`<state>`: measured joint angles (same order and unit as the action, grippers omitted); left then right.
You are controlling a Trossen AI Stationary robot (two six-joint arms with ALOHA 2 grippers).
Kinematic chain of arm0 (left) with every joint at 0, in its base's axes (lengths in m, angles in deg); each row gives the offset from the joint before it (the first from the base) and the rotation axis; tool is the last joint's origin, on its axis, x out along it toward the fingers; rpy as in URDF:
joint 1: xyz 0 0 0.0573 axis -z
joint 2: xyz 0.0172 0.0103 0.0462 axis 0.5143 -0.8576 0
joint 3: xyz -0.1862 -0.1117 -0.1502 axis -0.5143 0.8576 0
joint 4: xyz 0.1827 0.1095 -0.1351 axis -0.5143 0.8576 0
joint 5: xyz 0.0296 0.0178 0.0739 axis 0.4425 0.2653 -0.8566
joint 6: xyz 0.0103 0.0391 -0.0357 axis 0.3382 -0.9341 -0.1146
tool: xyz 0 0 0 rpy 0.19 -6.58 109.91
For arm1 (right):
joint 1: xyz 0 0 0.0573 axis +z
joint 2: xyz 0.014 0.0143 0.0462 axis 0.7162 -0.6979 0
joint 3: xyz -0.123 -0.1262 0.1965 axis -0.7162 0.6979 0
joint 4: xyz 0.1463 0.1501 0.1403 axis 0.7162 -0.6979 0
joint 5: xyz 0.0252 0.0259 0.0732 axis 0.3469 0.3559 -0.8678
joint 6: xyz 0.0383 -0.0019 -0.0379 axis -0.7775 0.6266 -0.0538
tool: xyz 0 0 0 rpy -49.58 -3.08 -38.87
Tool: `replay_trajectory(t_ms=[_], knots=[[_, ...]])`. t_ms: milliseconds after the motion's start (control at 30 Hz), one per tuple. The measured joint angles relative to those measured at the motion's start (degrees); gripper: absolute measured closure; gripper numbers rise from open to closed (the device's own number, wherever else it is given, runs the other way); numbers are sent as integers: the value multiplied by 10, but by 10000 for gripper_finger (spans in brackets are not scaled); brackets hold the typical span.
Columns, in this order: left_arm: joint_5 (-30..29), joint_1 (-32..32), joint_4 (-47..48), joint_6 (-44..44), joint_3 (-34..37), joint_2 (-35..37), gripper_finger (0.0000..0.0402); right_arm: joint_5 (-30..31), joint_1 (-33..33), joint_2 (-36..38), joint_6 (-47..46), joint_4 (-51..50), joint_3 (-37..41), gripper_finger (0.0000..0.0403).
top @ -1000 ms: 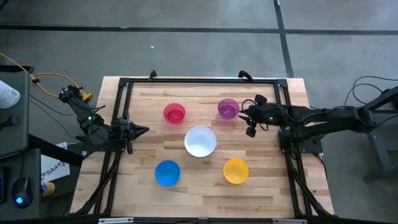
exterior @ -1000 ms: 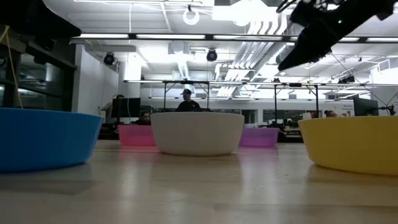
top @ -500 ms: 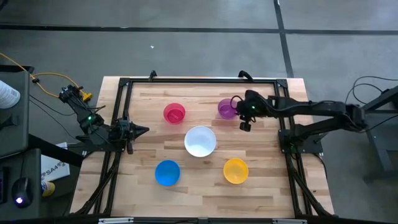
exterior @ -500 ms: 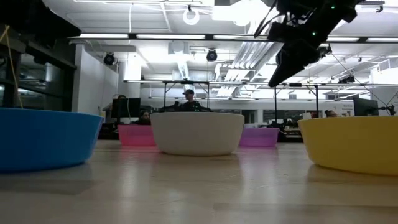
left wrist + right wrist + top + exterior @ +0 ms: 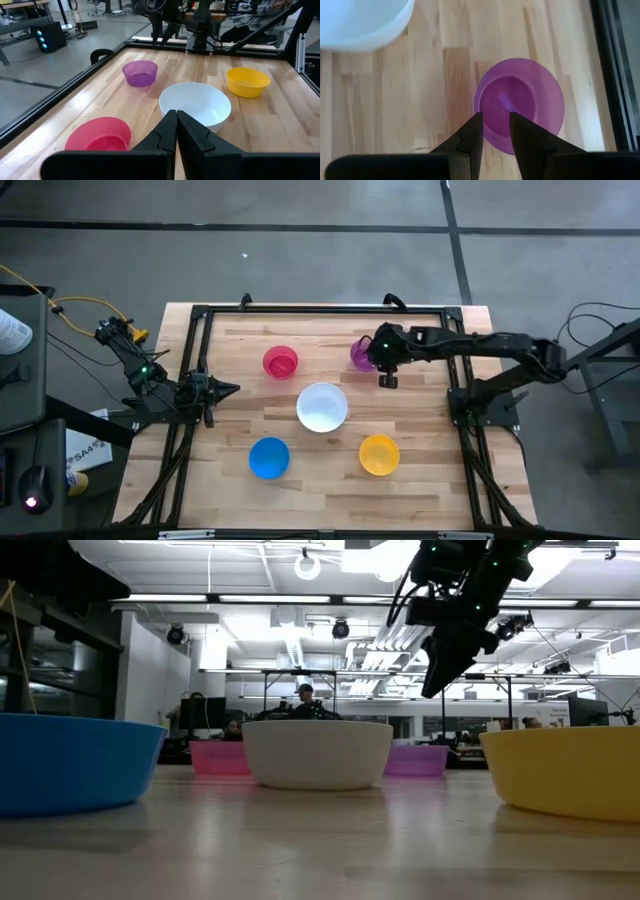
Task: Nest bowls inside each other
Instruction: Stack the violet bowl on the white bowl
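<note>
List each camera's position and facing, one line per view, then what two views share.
High: overhead, straight down; both arms, five bowls, right gripper.
Low: table height, level across; right arm above the purple bowl.
Left wrist: on the waiting left arm, over its shut left gripper, across the table.
Right wrist: looking down past open fingers onto the purple bowl.
Shared: both wrist views show purple and white bowls.

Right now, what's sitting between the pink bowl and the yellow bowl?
The white bowl lies between the pink bowl and the yellow bowl, on the diagonal joining them; the high view shows it.
</note>
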<state>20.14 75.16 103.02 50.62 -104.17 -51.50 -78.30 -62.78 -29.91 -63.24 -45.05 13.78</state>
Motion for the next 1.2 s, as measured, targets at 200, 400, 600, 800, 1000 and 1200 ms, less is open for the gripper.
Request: replay_trajectory(t_ms=[200,400,600,800,1000,1200], knots=[[0,0,0,0,0,0,390,4,0,-45,26,-28,-15,314],[0,0,1,0,0,0,390,5,0,-86,40,-47,-15,314],[0,0,1,0,0,0,390,18,0,-106,73,-33,-15,314],[0,0,3,0,0,0,390,20,0,-106,90,-22,-16,314],[0,0,3,-1,0,0,390,7,0,-106,98,-21,-16,314],[0,0,3,-2,0,0,390,-6,-2,-106,98,-12,-16,314]])
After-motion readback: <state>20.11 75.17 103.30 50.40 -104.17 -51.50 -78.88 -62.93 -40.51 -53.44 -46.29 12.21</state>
